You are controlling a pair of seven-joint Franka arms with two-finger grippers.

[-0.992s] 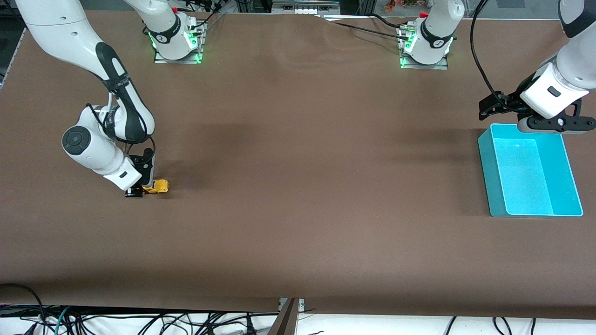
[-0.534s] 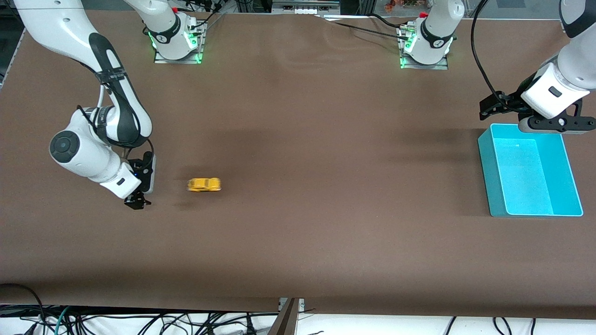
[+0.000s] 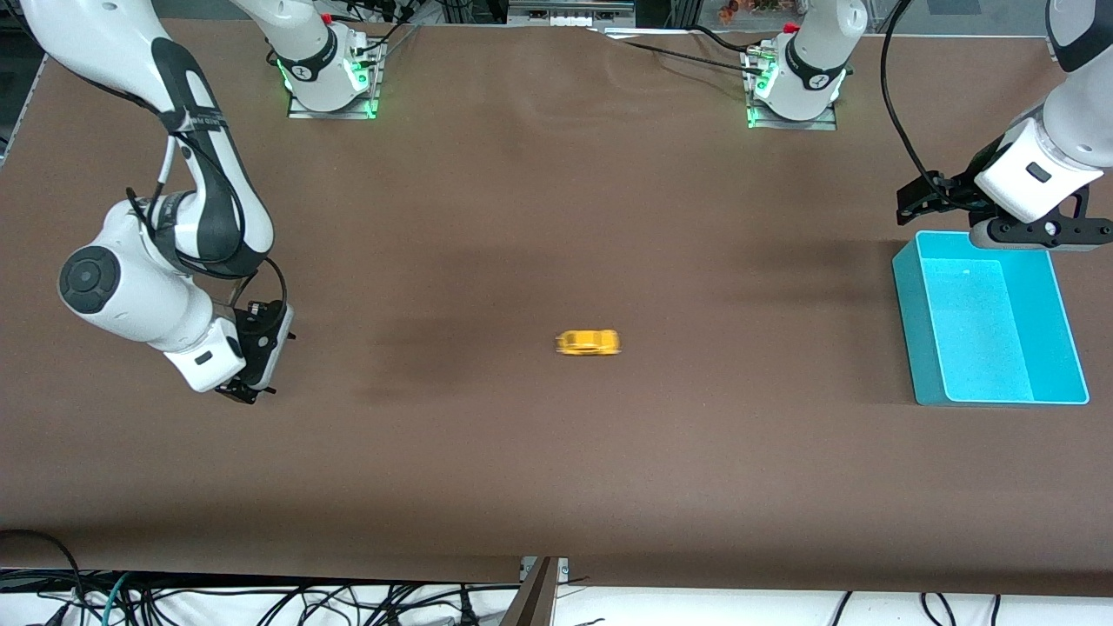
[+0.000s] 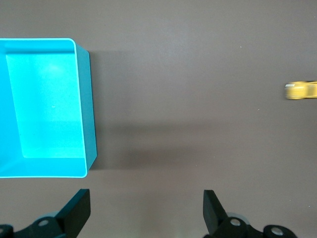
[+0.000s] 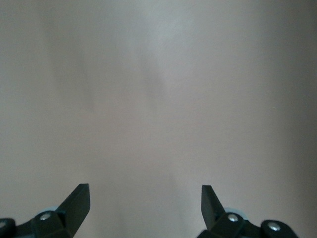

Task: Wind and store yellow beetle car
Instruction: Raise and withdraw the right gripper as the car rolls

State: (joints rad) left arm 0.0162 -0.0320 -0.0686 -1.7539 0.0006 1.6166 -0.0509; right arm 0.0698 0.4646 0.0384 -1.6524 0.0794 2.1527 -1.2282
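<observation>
The yellow beetle car (image 3: 589, 342) is on the brown table near its middle, blurred with motion; it also shows in the left wrist view (image 4: 301, 90). My right gripper (image 3: 245, 393) is open and empty, well above the table at the right arm's end, well away from the car. In the right wrist view its gripper (image 5: 144, 198) stands over bare table. My left gripper (image 3: 923, 198) is open and empty, hovering by the teal bin's (image 3: 910, 309) rim farthest from the front camera. In the left wrist view its gripper (image 4: 146, 210) is beside the bin (image 4: 85, 106).
The teal bin is empty and sits at the left arm's end of the table. The arm bases (image 3: 329, 74) stand along the edge farthest from the front camera. Cables hang below the nearest table edge (image 3: 539, 574).
My right gripper let go of the car and drew back toward the right arm's end. The car rolled across the table toward the bin's end. The left arm has not moved.
</observation>
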